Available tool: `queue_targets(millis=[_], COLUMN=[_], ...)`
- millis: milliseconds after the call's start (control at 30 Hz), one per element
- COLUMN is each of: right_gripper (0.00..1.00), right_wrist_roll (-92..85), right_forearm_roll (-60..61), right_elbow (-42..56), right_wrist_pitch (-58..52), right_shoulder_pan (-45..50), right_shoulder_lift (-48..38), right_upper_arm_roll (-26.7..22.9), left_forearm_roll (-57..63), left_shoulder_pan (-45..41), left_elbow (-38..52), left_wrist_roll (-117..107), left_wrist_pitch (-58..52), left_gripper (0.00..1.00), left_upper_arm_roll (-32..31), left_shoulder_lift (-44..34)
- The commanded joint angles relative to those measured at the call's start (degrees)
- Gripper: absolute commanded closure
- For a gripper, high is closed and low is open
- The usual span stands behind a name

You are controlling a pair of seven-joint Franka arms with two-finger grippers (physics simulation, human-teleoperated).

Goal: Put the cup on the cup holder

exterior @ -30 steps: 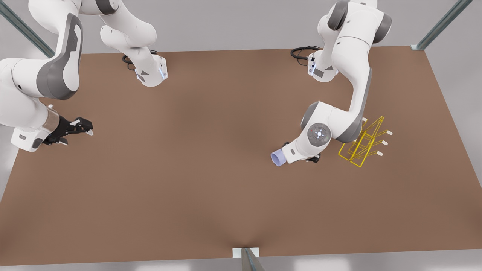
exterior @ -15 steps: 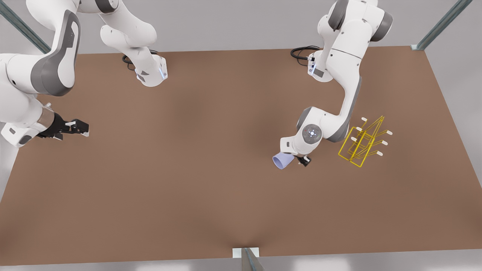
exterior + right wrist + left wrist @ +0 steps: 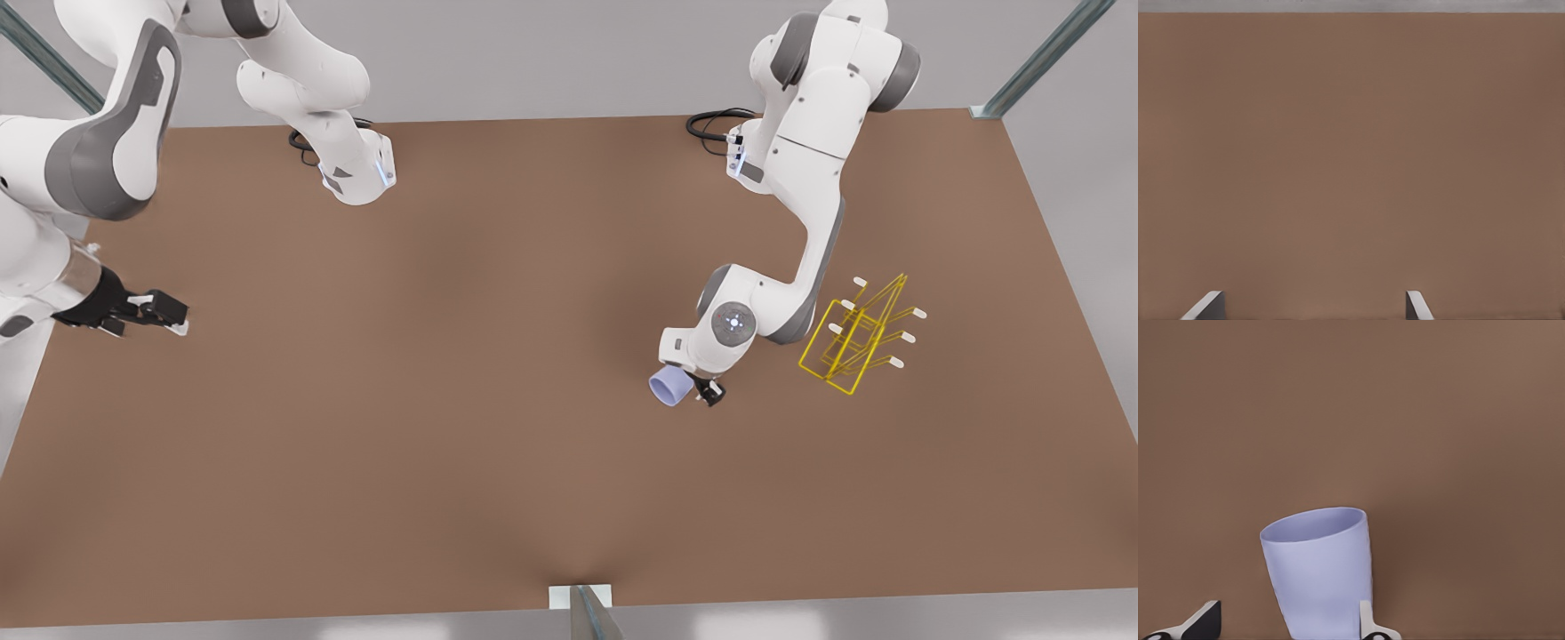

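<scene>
While the right end effector (image 3: 169, 311) waits open, the left end effector (image 3: 698, 391) surrounds the cup (image 3: 669, 386).
One finger (image 3: 1367, 620) touches its wall; the other stands apart, well short of the cup holder (image 3: 858, 333) on the table (image 3: 444, 356).

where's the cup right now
In the front view's right half, the cup sits at the left gripper, short of the cup holder to its right.

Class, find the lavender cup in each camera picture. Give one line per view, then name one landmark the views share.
Front view: the cup lies right of centre, at the left gripper, apart from the yellow cup holder.
Left wrist view: the cup stands between the gripper's fingers, mouth facing away.
Right wrist view: not in it.
Shared landmark: the brown table.
</scene>
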Motion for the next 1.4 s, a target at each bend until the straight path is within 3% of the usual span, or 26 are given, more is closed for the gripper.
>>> queue_targets(millis=[0,533,833,1167,1367], right_gripper=[0.00,0.00,0.00,0.00,0.00], right_wrist_roll=[4.49,4.49,4.49,4.49,4.49], right_forearm_roll=[0.45,0.54,0.54,0.54,0.54], right_elbow=[0.71,2.56,2.56,2.56,2.56], right_wrist_pitch=[-0.65,-0.65,-0.57,-0.57,-0.57], right_shoulder_pan=[0.05,-0.66,-0.66,-0.66,-0.66], right_shoulder_lift=[-0.12,-0.30,-0.21,-0.21,-0.21], right_upper_arm_roll=[-0.85,-2.17,-2.17,-2.17,-2.17], left_forearm_roll=[-0.01,-3.09,-5.99,-5.99,-5.20], left_shoulder_pan=[0.04,0.04,0.04,0.04,-0.23], left_elbow=[-0.45,-1.06,-0.98,-0.98,1.13], left_wrist_roll=[7.64,7.38,7.38,7.38,7.29], left_wrist_pitch=[1.05,2.19,2.72,2.10,-11.78], left_gripper=[0.00,0.00,0.13,0.16,0.18], left_upper_arm_roll=[0.08,0.17,0.17,0.17,1.49], left_shoulder_lift=[0.10,3.35,4.84,4.49,-5.87])
